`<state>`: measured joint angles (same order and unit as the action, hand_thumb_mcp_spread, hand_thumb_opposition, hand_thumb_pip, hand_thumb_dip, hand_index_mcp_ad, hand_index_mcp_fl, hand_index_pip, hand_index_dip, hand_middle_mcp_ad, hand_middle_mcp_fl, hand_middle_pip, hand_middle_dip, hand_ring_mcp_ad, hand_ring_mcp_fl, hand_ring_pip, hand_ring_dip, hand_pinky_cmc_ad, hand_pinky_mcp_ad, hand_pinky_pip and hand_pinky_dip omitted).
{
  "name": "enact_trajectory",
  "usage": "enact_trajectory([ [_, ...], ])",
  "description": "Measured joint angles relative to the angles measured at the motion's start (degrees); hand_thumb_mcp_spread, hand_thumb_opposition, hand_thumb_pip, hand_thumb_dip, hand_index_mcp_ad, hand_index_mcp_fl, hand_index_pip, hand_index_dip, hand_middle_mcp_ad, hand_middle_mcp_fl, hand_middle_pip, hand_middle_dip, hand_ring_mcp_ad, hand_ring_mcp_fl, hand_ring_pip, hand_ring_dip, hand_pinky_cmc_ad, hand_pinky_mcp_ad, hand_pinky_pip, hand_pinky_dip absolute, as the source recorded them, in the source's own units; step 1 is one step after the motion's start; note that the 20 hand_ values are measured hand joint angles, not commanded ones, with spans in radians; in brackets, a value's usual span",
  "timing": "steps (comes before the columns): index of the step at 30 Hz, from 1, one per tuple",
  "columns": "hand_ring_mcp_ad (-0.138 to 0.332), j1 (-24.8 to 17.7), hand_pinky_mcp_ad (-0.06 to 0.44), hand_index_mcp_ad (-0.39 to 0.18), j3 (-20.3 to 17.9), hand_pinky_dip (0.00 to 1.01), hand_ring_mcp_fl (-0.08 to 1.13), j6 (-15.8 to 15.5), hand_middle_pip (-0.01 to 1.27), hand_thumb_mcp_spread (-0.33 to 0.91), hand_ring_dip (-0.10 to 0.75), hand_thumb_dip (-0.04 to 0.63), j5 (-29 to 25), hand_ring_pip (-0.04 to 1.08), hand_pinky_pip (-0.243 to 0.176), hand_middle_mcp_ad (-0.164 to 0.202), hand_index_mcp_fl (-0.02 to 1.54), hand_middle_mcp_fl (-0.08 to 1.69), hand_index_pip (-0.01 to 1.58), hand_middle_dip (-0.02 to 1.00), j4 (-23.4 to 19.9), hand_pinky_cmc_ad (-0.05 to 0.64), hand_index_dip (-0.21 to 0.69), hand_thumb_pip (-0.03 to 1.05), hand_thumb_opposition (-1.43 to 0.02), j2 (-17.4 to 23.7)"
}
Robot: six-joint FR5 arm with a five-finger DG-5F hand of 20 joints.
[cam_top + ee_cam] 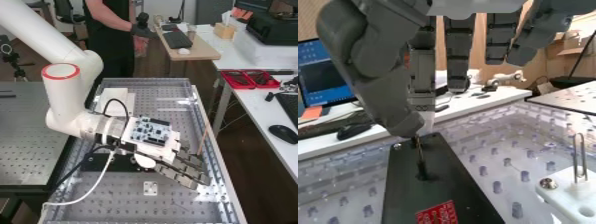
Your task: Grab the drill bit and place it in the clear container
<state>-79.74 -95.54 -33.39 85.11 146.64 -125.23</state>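
Bracket [151, 188], small and pale, with holes; flat on the bench [199, 212] at the near end.

Robot hand [181, 169], dark grey, one. Over the bench, pointing towards its right-hand edge as the high view shows it. Thumb [404, 122] bent in to meet one finger, tip to tip, pinching the top of the drill bit; other fingers held out nearly straight.

Drill bit [420, 159], thin, dark. Upright beneath the thumb tip, over the black plate [431, 185]; whether its lower end touches the plate, cannot tell. Plate bears a red label [438, 214].

Circuit board [151, 131], blue and white, mounted behind the fingers. White cable [86, 192] and black cable [126, 110] alongside.

Mouse [284, 133], black; on the white side table [263, 112].

White pieces [114, 97], flat, two, overlapping; towards the bench's far end.

Trays [249, 79], red, side by side, small items inside; on the side table, beyond the mouse.

Keyboard [176, 39], dark; on the wooden desk [203, 51], farthest back.
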Motion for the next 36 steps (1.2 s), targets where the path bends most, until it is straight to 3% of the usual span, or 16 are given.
enact_trajectory([
  [4,0.175,0.02,0.134,-0.089,0.07,0.18,0.05,0.0,0.13,0.45,0.024,0.302,-0.04,0.09,-0.042,0.051,0.32,0.29,1.38,0.24,-0.39,0.276,0.202,0.76,-0.85,-0.18],
  [12,0.173,-0.05,0.134,-0.087,-0.16,0.18,0.06,0.22,0.13,0.49,0.028,0.298,-0.15,0.09,-0.042,0.054,0.47,0.31,1.42,0.24,-2.17,0.276,0.183,0.67,-0.9,-0.33],
  [23,0.169,-0.19,0.134,-0.091,-0.34,0.18,0.08,0.6,0.13,0.56,0.044,0.302,-0.32,0.1,-0.042,0.054,0.58,0.36,1.31,0.24,-3.18,0.298,0.187,0.58,-0.9,-0.21],
  [36,0.168,0.09,0.133,-0.091,-0.67,0.18,0.1,0.89,0.13,0.57,0.044,0.298,-0.29,0.1,-0.037,0.051,0.67,0.38,1.27,0.24,-4.97,0.328,0.164,0.53,-0.91,3.08],
])
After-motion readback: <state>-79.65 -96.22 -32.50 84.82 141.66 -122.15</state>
